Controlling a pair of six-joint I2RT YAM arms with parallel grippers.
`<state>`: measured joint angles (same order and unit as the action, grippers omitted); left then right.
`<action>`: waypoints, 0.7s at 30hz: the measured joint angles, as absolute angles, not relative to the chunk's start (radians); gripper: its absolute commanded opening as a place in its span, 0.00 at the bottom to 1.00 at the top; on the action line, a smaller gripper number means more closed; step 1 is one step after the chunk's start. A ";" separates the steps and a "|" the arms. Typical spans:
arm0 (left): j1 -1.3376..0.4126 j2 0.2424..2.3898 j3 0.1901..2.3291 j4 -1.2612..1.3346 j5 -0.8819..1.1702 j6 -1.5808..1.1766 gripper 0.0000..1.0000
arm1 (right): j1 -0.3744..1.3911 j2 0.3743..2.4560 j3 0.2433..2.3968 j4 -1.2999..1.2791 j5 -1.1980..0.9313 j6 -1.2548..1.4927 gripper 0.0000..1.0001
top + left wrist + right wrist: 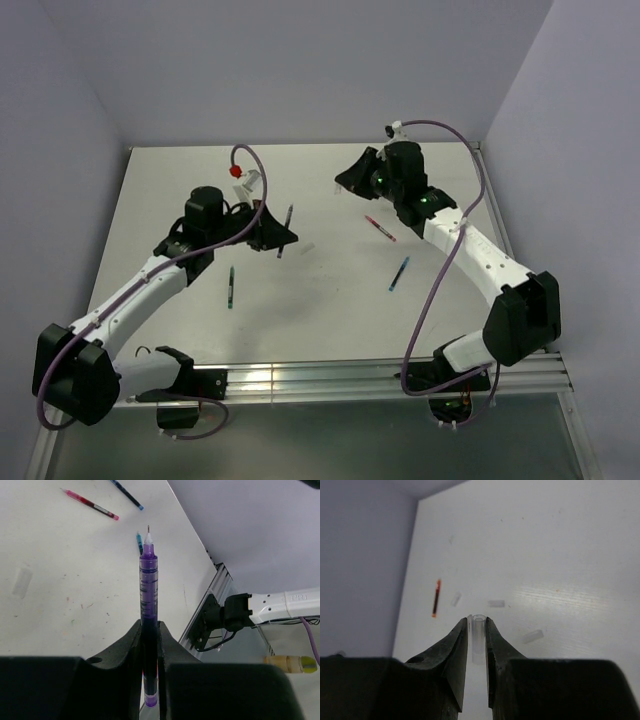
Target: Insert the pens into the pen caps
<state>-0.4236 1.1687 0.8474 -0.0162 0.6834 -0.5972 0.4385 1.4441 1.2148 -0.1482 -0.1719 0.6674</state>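
My left gripper [149, 625] is shut on a purple pen [148, 580] whose bare fine tip sticks out ahead of the fingers. From above, that pen [286, 228] shows at the left gripper [278, 240] over the table's middle. My right gripper [477, 622] is shut on a clear pen cap [479, 630], its open mouth facing away from the camera. The right gripper [345, 182] hangs above the far middle of the table, apart from the left one. Loose caps [496, 603] [533, 636] [456, 599] lie on the table beyond it.
A red pen [380, 229], a light blue pen [399, 273] and a green pen [231, 286] lie loose on the white table [330, 310]. The red pen lies right of the table's middle. Another cap [21, 582] rests close to the left gripper. Walls close three sides.
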 measured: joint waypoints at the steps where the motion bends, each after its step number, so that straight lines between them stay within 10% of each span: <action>1: -0.451 1.179 0.855 -0.006 0.673 -0.599 0.00 | 0.427 1.431 1.205 -0.125 -0.184 0.690 0.00; 21: -0.625 1.373 0.910 0.152 0.540 -0.654 0.00 | 0.417 1.375 1.071 0.199 -0.380 0.904 0.00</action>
<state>-0.6247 1.3731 0.9096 0.1516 0.5400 -0.6544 0.4171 1.3754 1.0710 0.1986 -0.3801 0.9043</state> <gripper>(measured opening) 0.179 0.232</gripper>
